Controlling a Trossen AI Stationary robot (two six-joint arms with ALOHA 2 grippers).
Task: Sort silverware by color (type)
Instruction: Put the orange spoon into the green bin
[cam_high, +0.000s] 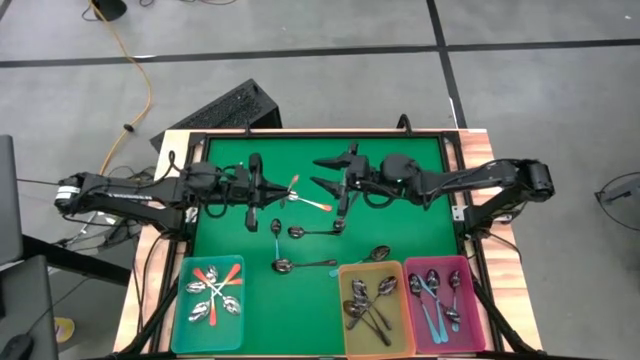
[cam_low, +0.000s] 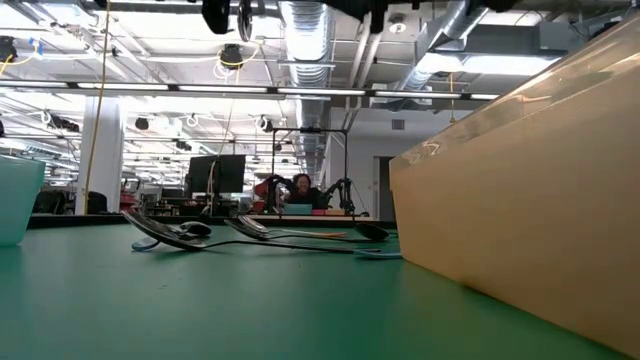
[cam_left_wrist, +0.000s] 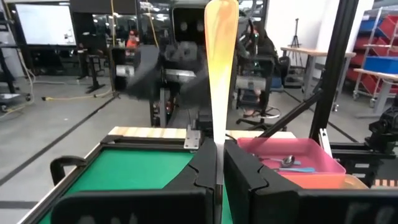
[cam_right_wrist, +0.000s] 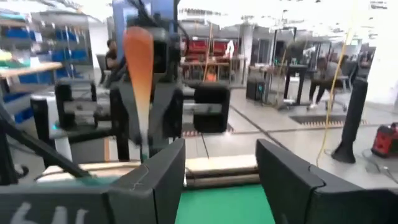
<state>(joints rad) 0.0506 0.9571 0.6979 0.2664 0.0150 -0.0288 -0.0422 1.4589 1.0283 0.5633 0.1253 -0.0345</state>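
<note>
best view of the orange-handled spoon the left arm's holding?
Left wrist view: the orange-handled spoon stands upright, clamped between the left gripper fingers. The high view shows it small, between both arms; the right wrist view shows its handle blurred; the low view misses it.

The orange-red spoon (cam_left_wrist: 221, 74) has its bowl hidden between the fingers (cam_left_wrist: 205, 180).

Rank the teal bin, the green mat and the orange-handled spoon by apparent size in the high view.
1. green mat
2. teal bin
3. orange-handled spoon, held by the left gripper
</note>
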